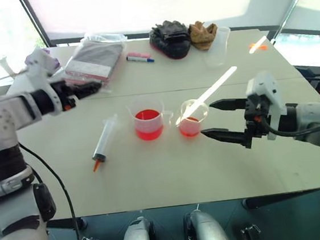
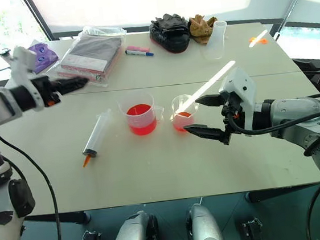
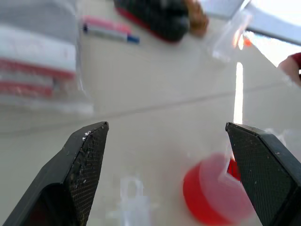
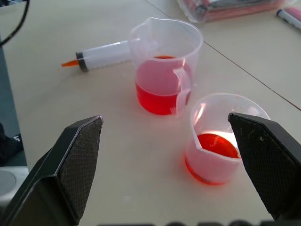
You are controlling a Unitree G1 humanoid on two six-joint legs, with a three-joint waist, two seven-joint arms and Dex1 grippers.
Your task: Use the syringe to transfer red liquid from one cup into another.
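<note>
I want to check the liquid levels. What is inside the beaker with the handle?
Red liquid fills the lower part of the beaker; above it the beaker is empty. Nothing covers it.

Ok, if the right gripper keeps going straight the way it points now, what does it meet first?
Most likely the small cup: it sits just ahead of the open right gripper, toward one finger, with the handled beaker behind it.

Bare table (image 1: 171, 176) is left along the near edge. The middle is blocked by the syringe (image 1: 103, 141), the handled beaker (image 1: 148, 123) and, just beside it, the small cup (image 1: 190, 122). The far edge is crowded by a bagged packet (image 1: 93, 60), marker (image 1: 139, 57) and gloves (image 1: 170, 38).
</note>
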